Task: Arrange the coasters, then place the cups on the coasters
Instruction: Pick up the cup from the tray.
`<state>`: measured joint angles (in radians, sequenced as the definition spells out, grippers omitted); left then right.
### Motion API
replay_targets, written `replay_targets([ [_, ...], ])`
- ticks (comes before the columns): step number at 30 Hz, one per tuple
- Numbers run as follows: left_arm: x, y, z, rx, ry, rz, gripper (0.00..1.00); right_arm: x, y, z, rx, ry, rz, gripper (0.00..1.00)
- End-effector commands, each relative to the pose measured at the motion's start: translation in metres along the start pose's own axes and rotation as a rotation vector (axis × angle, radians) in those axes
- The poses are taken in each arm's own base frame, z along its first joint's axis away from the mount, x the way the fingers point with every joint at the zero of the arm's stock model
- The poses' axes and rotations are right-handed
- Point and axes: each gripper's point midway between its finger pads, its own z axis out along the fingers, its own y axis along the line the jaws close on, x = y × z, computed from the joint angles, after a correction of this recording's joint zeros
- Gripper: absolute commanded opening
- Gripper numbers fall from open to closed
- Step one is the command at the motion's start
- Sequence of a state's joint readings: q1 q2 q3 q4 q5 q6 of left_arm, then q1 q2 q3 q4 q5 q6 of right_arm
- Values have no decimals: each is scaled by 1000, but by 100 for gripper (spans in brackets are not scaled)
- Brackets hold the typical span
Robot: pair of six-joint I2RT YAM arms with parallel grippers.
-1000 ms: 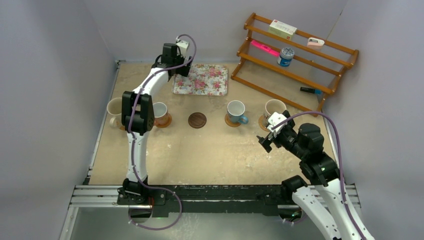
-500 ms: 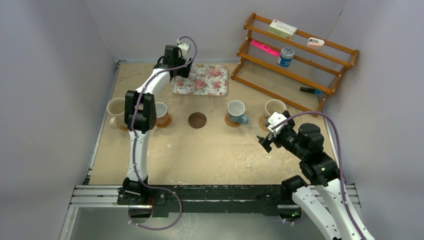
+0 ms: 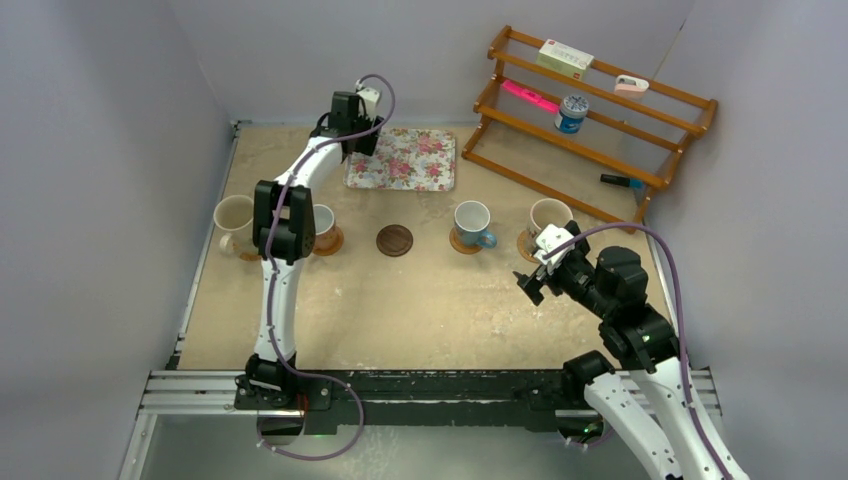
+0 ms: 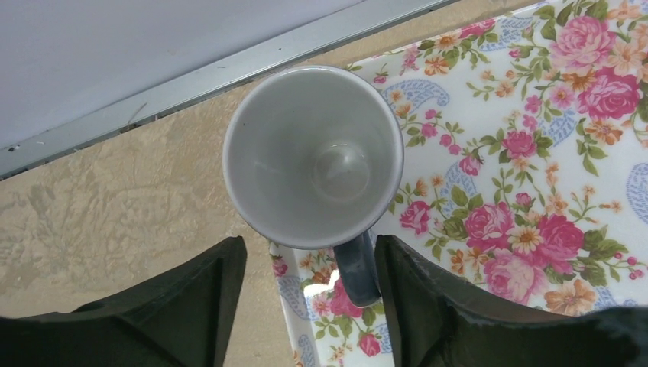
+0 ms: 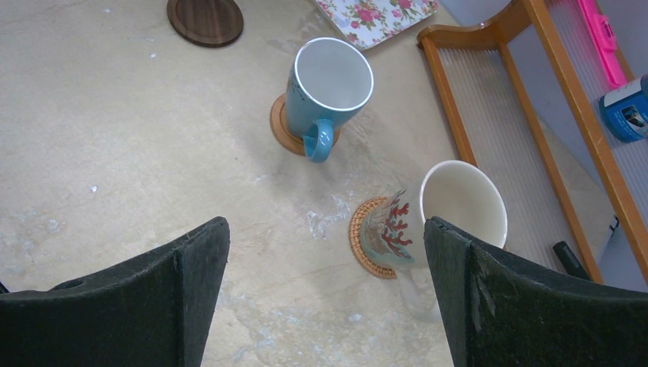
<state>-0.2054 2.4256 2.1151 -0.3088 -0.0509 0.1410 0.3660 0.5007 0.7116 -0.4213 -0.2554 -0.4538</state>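
A small grey-blue cup [image 4: 313,157] stands upright on the corner of the floral tray [image 4: 535,153]. My left gripper [image 4: 308,252] hangs right above it, still open. The cup's handle [image 4: 358,267] sits between the fingers, close against the right-hand one, with a gap to the other. In the top view that gripper [image 3: 357,142] hides the cup. The dark wood coaster [image 3: 394,240] is bare. A light blue cup [image 3: 472,222], a cream cup [image 3: 549,218], a reddish-orange cup [image 3: 321,225] and another cream cup [image 3: 233,222] each stand on a coaster. My right gripper [image 3: 527,280] hovers open near the right-hand cream cup [image 5: 458,202].
A wooden rack [image 3: 590,120] stands at the back right with a box, a pink item and a blue-and-white tin [image 3: 572,112]. A black marker [image 3: 620,181] lies by its foot. Grey walls close in on three sides.
My left gripper's jaws have narrowed around the small cup's handle, and the left arm has shifted slightly to the right. The right arm has not moved.
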Motion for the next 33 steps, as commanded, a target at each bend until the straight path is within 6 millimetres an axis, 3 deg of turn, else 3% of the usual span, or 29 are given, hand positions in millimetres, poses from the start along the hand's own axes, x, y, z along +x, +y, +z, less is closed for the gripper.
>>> replay_targets([
  [1, -22, 8, -4, -29, -51, -3, 61, -2, 3, 0, -13, -14, -10, 99],
  [6, -20, 7, -3, -6, -49, -14, 44, -1, 3, -1, -13, -15, -10, 99],
  [14, -15, -2, -1, 70, -39, -41, 35, -2, 3, -1, -14, -15, -10, 99],
  [25, -12, -6, 3, 108, -33, -69, 31, -2, 3, 0, -16, -15, -12, 99],
  [29, -10, -5, 4, 110, -27, -70, 24, -2, 3, 0, -15, -15, -13, 99],
  [33, -11, -5, 4, 119, -33, -71, 10, -2, 3, 0, -16, -15, -14, 99],
])
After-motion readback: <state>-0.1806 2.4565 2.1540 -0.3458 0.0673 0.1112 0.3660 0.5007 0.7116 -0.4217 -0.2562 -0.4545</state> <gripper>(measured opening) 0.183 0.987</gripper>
